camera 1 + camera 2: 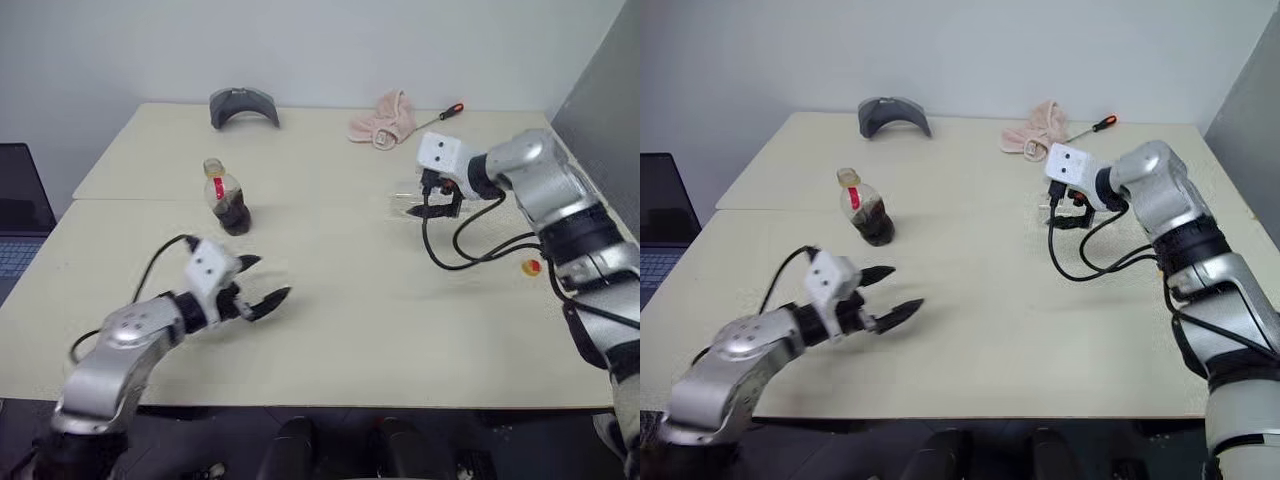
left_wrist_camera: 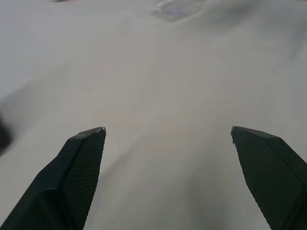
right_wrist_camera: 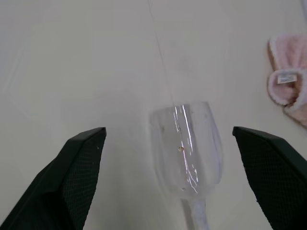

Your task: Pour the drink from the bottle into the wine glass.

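Presently the pale worktop [image 1: 330, 330] is seen with both arms above it. The right gripper [image 3: 168, 139], fingers spread, is lined up on the empty wine glass [image 3: 187, 148] toward the right far part. The left gripper [image 1: 262, 285], fingers spread and empty, hangs near the front edge. The bottle [image 1: 228, 200], uncapped and holding the drink [image 1: 233, 213], stands left of centre. The small cap [image 1: 531, 267] lies by the right edge. Steadying the glass is judged the step in hand; next, a closing grasp is called for.

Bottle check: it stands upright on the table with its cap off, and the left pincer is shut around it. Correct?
Not quite. The bottle stands upright, uncapped, but the left pincer is open and apart from it, holding nothing, as the left eye view shows.
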Robot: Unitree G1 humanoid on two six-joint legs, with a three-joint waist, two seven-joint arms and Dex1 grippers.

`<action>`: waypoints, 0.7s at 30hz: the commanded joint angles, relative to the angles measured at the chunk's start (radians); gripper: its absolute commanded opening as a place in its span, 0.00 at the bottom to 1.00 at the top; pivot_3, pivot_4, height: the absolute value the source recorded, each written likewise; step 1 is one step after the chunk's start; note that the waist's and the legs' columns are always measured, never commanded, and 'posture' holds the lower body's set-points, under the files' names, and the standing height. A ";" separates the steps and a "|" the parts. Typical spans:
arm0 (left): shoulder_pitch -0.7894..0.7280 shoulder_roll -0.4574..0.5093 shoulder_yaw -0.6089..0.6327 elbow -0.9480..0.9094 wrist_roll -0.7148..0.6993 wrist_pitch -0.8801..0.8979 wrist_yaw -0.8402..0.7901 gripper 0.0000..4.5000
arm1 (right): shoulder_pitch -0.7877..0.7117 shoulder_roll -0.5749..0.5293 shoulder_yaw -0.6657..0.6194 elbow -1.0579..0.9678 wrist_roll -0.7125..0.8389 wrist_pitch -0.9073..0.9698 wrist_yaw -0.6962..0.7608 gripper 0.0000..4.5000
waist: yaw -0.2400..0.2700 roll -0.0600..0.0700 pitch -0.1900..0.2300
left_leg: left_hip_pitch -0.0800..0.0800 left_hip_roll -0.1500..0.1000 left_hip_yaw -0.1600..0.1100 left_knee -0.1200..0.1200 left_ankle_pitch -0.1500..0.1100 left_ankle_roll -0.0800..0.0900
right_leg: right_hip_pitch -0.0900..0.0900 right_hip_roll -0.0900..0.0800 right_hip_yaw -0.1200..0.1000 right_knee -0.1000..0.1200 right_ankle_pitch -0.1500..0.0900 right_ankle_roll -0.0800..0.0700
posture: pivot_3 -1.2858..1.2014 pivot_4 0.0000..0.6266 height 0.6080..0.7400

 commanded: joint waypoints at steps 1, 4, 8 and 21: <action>-0.035 -0.025 -0.040 -0.018 0.027 -0.004 0.013 1.00 | -0.086 0.019 0.016 0.204 -0.094 -0.123 -0.029 1.00 | -0.005 0.000 0.000 | 0.000 0.000 0.000 0.000 0.000 0.000 | 0.000 0.000 0.001 0.000 0.000 0.000 | 0.52 0.24 1.00; -0.023 -0.035 -0.045 -0.024 0.037 -0.010 0.015 1.00 | -0.120 0.030 0.038 0.329 -0.172 -0.166 -0.070 1.00 | -0.009 0.000 0.000 | 0.000 0.001 0.001 -0.001 0.000 -0.001 | -0.001 0.000 0.001 0.000 0.000 0.000 | 0.52 0.24 1.00; 0.001 -0.041 -0.044 -0.047 0.036 -0.010 0.013 1.00 | -0.145 0.047 0.035 0.413 -0.238 -0.175 -0.116 1.00 | -0.010 0.001 0.000 | 0.000 0.002 0.001 -0.001 0.000 0.000 | -0.002 0.001 0.001 0.002 0.000 0.000 | 0.52 0.24 1.00; 0.013 -0.076 -0.077 -0.057 0.076 -0.020 0.032 1.00 | -0.148 0.135 0.021 0.490 -0.346 -0.154 -0.231 1.00 | -0.007 0.002 0.001 | 0.000 0.001 0.001 -0.001 0.000 -0.001 | -0.002 0.001 0.002 0.002 0.000 0.000 | 0.52 0.24 1.00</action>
